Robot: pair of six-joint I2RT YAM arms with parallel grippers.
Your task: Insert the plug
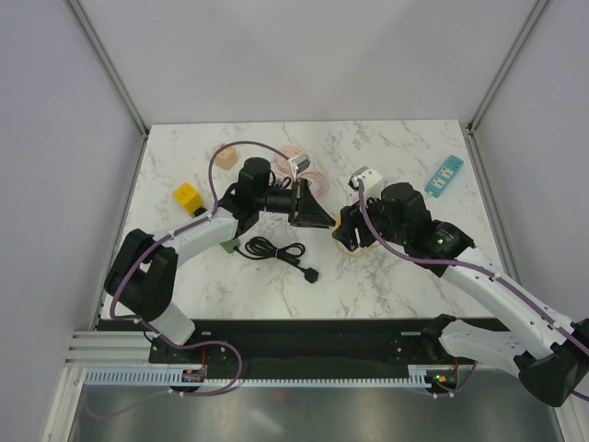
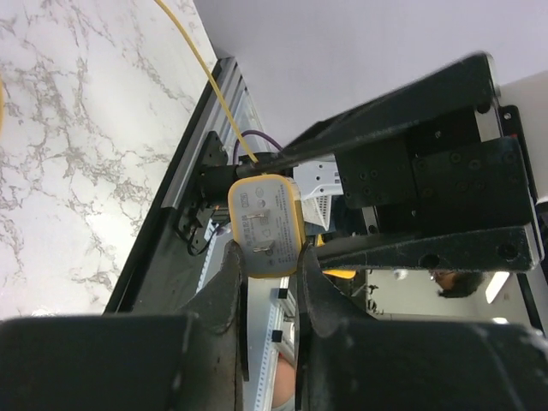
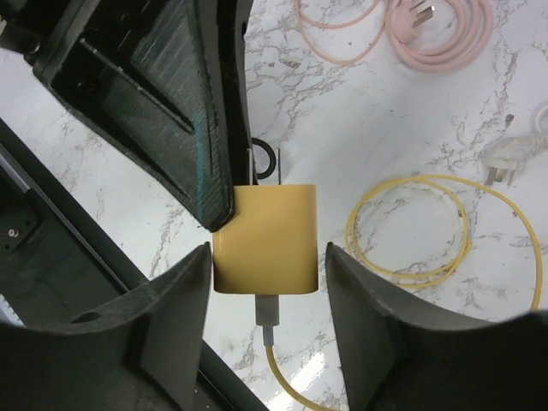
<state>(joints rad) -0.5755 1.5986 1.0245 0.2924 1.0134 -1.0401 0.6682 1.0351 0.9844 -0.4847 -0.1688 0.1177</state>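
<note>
Right wrist view shows you the yellow plug point(image 3: 265, 240) up off the table point(image 3: 360, 103). The right gripper point(image 3: 267, 253) is opening around its flat body, prongs pointing away, and its cord point(image 3: 271, 342) trails below. From the left wrist, the left gripper point(image 2: 267, 261) has its fingers nearly together on the plug's lower edge and looks to be pinching it. Expect a light, rigid shell with smooth, slick sides. The springy cord will likely tug and twist it. Hold the body's flat sides, well back from the prong face, never the prongs or cord.
</note>
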